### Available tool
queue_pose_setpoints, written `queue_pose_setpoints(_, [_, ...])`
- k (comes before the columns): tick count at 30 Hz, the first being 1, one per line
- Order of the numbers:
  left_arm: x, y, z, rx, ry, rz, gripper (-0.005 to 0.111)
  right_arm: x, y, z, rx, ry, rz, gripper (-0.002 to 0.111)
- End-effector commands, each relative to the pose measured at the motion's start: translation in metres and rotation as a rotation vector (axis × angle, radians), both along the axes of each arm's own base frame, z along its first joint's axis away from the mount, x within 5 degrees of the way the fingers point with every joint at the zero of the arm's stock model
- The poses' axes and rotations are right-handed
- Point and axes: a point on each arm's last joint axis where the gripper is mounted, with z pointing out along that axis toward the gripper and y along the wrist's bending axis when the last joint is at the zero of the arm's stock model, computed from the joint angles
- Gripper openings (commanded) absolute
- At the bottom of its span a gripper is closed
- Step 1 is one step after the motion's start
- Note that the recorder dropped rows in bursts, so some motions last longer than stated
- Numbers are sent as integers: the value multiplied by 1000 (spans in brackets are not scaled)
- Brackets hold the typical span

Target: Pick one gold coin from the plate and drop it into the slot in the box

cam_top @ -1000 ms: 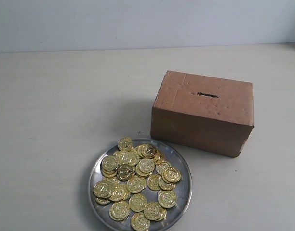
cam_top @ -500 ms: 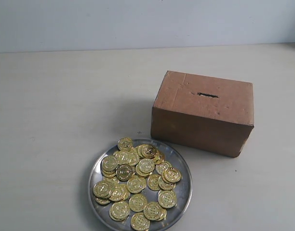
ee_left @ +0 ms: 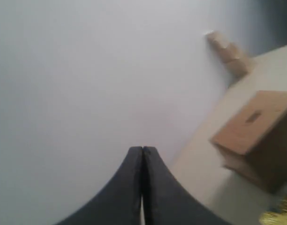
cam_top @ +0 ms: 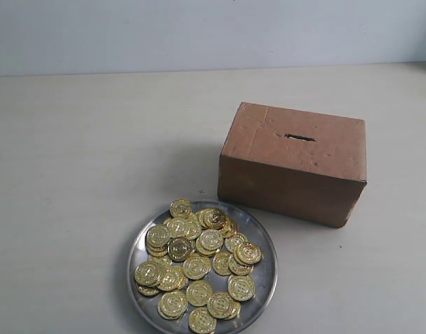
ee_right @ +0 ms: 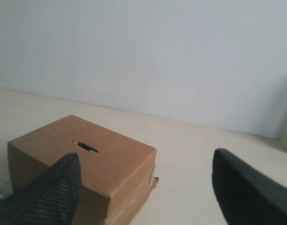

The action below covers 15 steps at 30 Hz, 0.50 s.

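A round silver plate heaped with several gold coins sits at the front of the table. Behind it to the right stands the brown cardboard box, its dark slot cut in the top face. Neither arm shows in the exterior view. In the left wrist view my left gripper is shut with nothing in it, raised and away from the box. In the right wrist view my right gripper is open and empty, with the box and slot beyond one of its fingers.
The pale table runs back to a plain white wall. A small wooden block lies by the wall in the left wrist view. A few coins peek in at that view's edge.
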Motion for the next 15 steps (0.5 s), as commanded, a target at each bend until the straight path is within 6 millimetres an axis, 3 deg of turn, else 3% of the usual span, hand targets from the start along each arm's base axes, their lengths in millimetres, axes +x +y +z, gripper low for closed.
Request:
queue_pose_setpoints(1, [18,35,7,-219,-216,408,0,3,3,-15,-6,-22,19,72])
queue_pose_setpoints(4, [23,50,-3,-277,-284,579,0,5,3,-22,-7,-20,27,72])
queue_pose_setpoints(15, [40,34,-61,98,-216,527,0,4,2,-27,-14,29,13,72])
